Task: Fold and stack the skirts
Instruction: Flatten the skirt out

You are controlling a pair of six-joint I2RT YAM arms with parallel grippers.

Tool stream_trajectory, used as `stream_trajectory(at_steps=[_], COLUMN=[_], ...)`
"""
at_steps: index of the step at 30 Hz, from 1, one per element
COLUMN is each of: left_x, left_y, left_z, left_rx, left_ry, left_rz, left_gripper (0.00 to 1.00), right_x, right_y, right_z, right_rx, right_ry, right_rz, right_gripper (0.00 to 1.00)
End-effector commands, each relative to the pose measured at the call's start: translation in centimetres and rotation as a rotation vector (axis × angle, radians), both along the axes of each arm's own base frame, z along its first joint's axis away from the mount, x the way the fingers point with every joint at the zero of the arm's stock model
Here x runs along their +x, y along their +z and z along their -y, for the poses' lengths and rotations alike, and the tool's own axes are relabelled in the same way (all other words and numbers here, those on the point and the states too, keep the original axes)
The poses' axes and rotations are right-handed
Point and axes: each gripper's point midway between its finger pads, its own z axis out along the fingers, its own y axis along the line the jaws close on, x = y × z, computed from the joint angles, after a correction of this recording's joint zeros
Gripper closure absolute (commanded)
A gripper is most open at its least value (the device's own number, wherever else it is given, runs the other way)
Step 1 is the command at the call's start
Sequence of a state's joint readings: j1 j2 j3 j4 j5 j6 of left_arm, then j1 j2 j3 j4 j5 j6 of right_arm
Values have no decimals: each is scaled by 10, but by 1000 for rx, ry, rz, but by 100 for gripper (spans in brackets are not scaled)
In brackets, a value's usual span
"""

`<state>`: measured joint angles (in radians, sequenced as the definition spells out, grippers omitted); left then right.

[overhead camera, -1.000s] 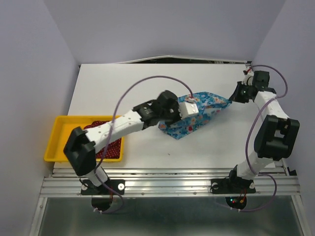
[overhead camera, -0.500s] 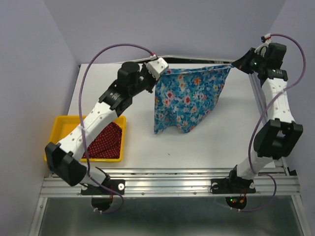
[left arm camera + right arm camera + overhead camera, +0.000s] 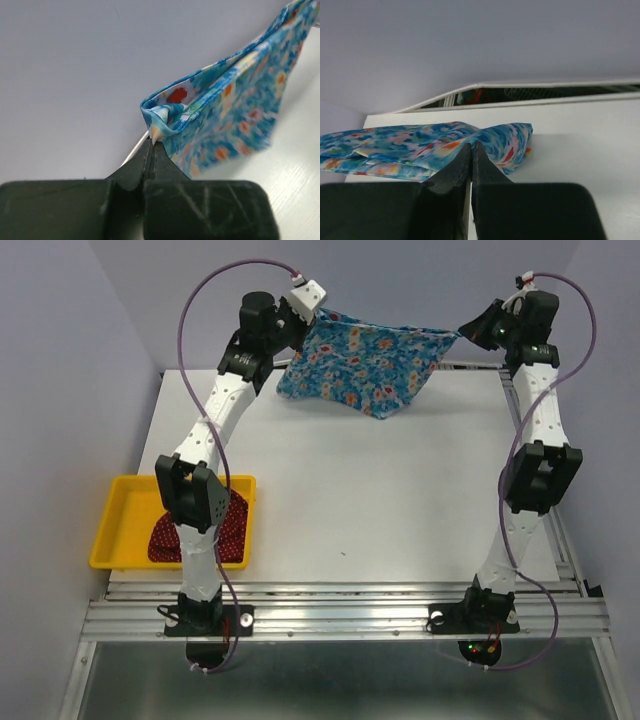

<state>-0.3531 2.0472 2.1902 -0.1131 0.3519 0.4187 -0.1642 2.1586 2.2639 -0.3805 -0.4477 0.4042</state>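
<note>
Spreading step: left end effector (image 3: 323,312) and right end effector (image 3: 462,336) each pinch a corner of the blue skirt (image 3: 365,360), stretched high over the far edge of the table (image 3: 380,500). Next, probably: lay it flat for folding.

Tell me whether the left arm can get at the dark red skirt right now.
Probably not yet: the left gripper is shut on a corner of the blue skirt, held aloft with the right gripper. The dark red skirt lies uncovered in the yellow tray.
</note>
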Motion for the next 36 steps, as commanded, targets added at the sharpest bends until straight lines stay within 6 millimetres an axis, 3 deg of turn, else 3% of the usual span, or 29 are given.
stream_trajectory(at_steps=[1, 2, 3, 4, 5, 6, 7, 8, 9, 10, 11, 12, 13, 14, 15, 16, 17, 18, 20, 23, 26, 28, 29, 30, 34, 35, 36], left_x=[-53, -59, -74, -83, -100, -112, -128, -144, -164, -179, -228, -236, -260, -292, -312, -326, -345, -354, -364, -360, -335, -307, -298, -282, -256, -253, -252], left_y=[93, 78, 39, 20, 8, -55, -76, -95, -144, -164, -182, -198, -225, -227, -241, -239, -225, -225, -204, -190, -183, -183, -183, -186, -203, -206, -218], left_z=[-35, -38, -41, -40, -40, -38, -26, -23, -21, -17, 15, 16, 15, 20, 15, 13, 11, 8, 5, 5, 12, 22, 26, 36, 57, 62, 68], left_rx=[-14, -6, 17, 29, 37, 77, 92, 109, 148, 168, 201, 423, 480, 496, 496, 483, 461, 452, 400, 366, 333, 315, 308, 308, 271, 262, 282], left_ry=[-13, -14, -19, -26, -38, -54, -89, -108, -133, -157, -382, -500, -554, -621, -650, -676, -706, -707, -688, -637, -531, -439, -417, -387, -326, -322, -329], left_rz=[241, 215, 142, 104, 79, -44, -84, -128, -228, -271, -314, -134, -180, -200, -242, -250, -227, -231, -230, -257, -301, -342, -359, -388, -503, -518, -539], left_gripper=[100, 100, 100, 100, 100, 100, 100, 100, 100, 100, 79, 67, 55, 49, 20, 20, 2, 1, 1, 4, 11, 15, 20, 23, 27, 27, 27], right_x=[-41, -47, -63, -65, -71, -83, -94, -103, -112, -127, -148, -161, -185, -211, -228, -240, -257, -265, -270, -258, -237, -219, -208, -198, -176, -172, -165], right_y=[109, 102, 109, 65, 46, 37, -20, -45, -68, -88, -133, -152, -174, -205, -200, -218, -214, -209, -188, -166, -157, -169, -162, -175, -183, -198, -198], right_z=[9, 9, 9, 10, 12, 11, 10, 10, 10, 7, 5, 3, -1, 1, 2, 3, 4, 3, 0, 1, -8, -15, -14, -18, -31, -28, -28], right_rx=[-119, -140, -191, -199, -244, -269, -270, -308, -333, -358, -404, -432, -424, -463, -496, -503, -547, -560, -571, -557, -460, -390, -385, -369, -383, -380, -398], right_ry=[-23, -22, -17, -13, -3, 5, 28, 49, 70, 104, 169, 211, 251, 284, 284, 293, 293, 299, 296, 271, 279, 281, 280, 289, 321, 321, 319], right_rz=[287, 277, 300, 209, 177, 163, 51, 10, -28, -69, -151, -190, -285, -359, -357, -404, -380, -372, -323, -300, -290, -324, -307, -337, -353, -396, -396], right_gripper=[99, 99, 99, 99, 99, 99, 99, 99, 99, 99, 99, 95, 69, 61, 34, 22, 12, 5, 1, 2, 11, 24, 28, 35, 43, 45, 47])
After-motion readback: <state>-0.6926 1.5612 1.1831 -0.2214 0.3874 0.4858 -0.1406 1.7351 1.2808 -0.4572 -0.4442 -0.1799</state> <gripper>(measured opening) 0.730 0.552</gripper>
